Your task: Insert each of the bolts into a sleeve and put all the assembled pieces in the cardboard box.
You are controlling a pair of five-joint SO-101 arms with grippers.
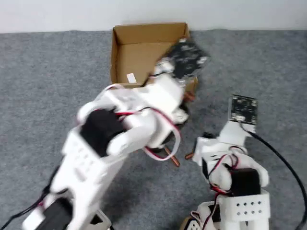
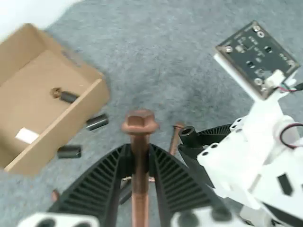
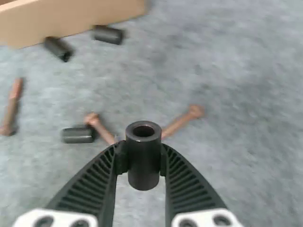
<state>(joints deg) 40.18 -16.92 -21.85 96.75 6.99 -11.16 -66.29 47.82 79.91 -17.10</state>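
The left end effector is clamped on a copper bolt. It grips the shank, so the hex head stands clear beyond the fingertips. The right end effector is closed around a black sleeve, whose open bore faces the wrist camera. In the left wrist view the two held parts are near each other but apart.

Seen from above, the left arm stretches from the near left toward the cardboard box, which sits at the far middle of the grey counter. The right arm stands at the near right.

One assembled piece, a bolt in a sleeve, lies inside the box, and a white label is in there too. Two loose sleeves lie just outside the box wall. A third sleeve lies nearer, just beside the head of one of three loose bolts scattered on the counter.
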